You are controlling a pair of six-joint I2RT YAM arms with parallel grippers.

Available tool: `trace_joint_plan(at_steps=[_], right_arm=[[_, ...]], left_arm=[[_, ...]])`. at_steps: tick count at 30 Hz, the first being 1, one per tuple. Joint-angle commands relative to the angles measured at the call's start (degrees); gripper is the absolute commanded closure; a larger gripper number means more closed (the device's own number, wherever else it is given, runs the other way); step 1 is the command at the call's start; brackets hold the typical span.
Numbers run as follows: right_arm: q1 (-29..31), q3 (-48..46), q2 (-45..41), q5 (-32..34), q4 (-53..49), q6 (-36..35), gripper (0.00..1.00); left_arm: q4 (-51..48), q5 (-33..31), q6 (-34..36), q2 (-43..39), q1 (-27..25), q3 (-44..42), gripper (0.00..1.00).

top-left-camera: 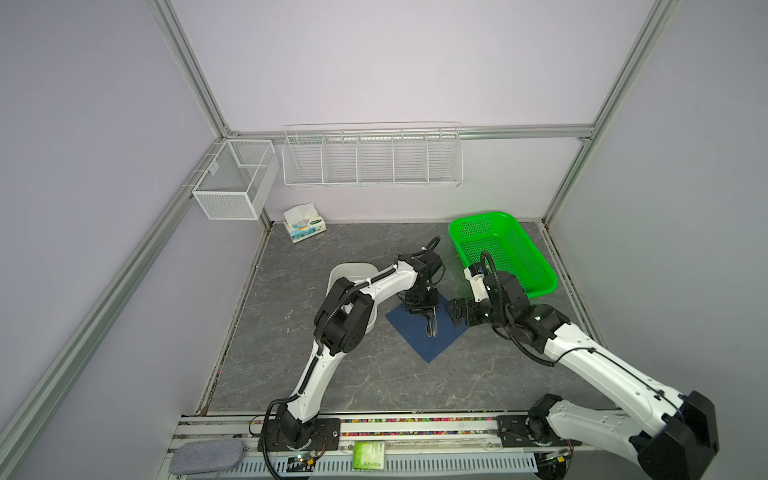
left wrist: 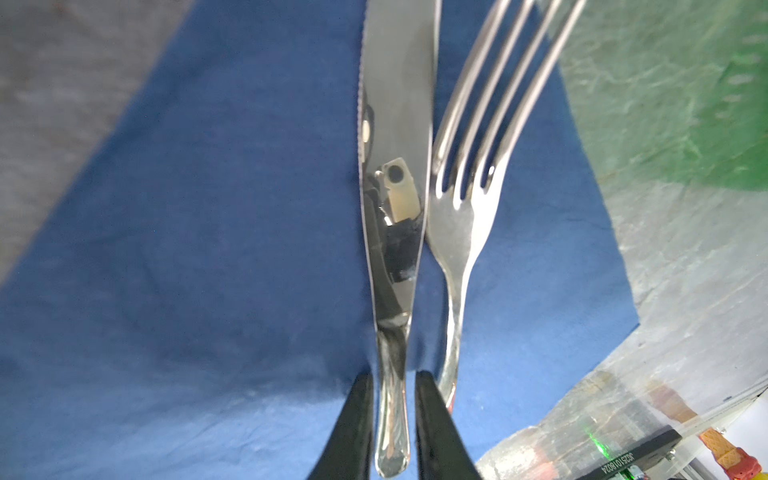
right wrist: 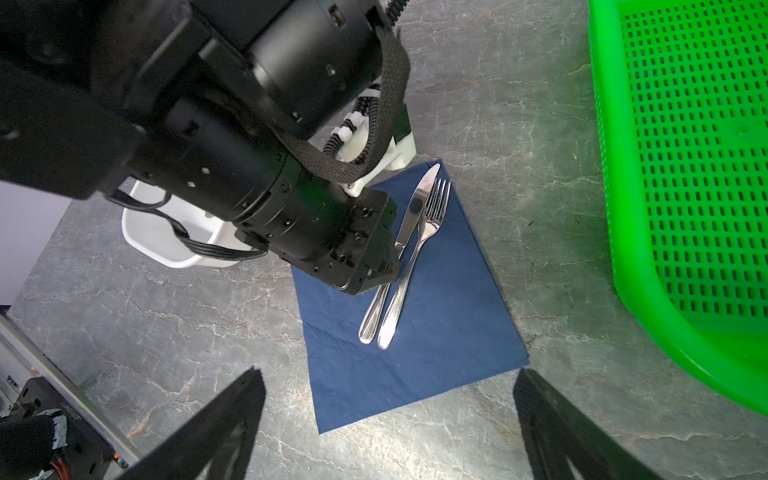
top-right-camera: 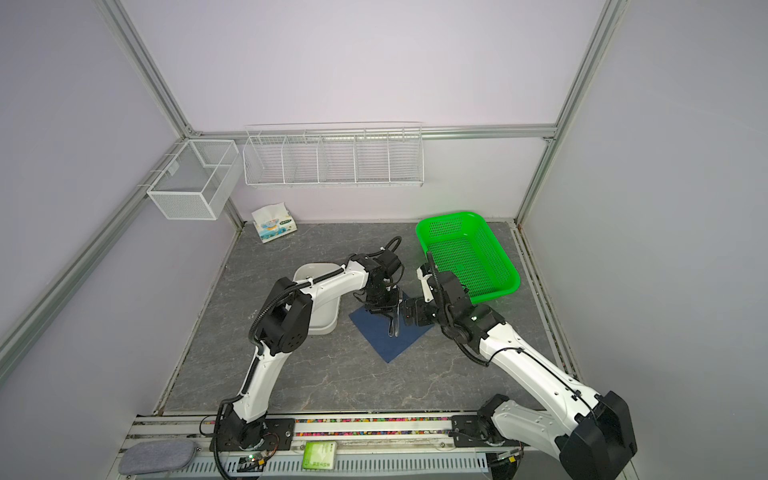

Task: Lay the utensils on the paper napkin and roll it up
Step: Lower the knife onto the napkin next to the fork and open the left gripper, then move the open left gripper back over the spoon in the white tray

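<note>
In both top views the dark blue napkin [top-left-camera: 411, 338] [top-right-camera: 380, 343] lies flat on the grey table [top-left-camera: 332, 374], a little right of the middle of the frame, turned like a diamond with one corner toward the lower edge. On its upper middle part lie two pieces of cutlery, their handles pointing to the lower edge. The wrist views show that they are a knife [left wrist: 395, 124] [right wrist: 415, 208] and a fork [left wrist: 457, 216] [right wrist: 432, 220], side by side and almost touching, both fully on the napkin.

The left gripper [left wrist: 395, 376] [top-left-camera: 428, 313] stands low over the knife handle. Its two black fingers [left wrist: 353, 415] are on both sides of the handle, slightly apart, with a thin gap on each side, so they do not pinch it.

The right gripper [right wrist: 388, 374] [top-left-camera: 451, 311] is just beside the right corner of the napkin. Its fingers [right wrist: 232, 407] are spread wide and hold nothing.

A green basket [top-left-camera: 536, 286] is at the right of the napkin, and a white bin [top-left-camera: 345, 270] is at the left, partly behind the left arm.
</note>
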Motion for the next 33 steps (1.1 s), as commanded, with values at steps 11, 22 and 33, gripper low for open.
trace_joint_plan(at_steps=[11,22,33], right_arm=[[0.24,-0.95,-3.29,4.49,1.67,1.38,0.03],[0.44,0.31,-0.85,-9.61,6.91,-0.68,0.04],[3.94,5.05,7.63,-22.48,6.84,-4.59,0.09]], left_arm=[[-1.14,-9.93,2.43,-12.75,0.72,-0.42,0.74],[-9.44,-15.84,11.73,-23.36,16.39,-10.64,0.74],[-11.26,-17.94,17.86,-22.80,26.02,-14.05,0.73]])
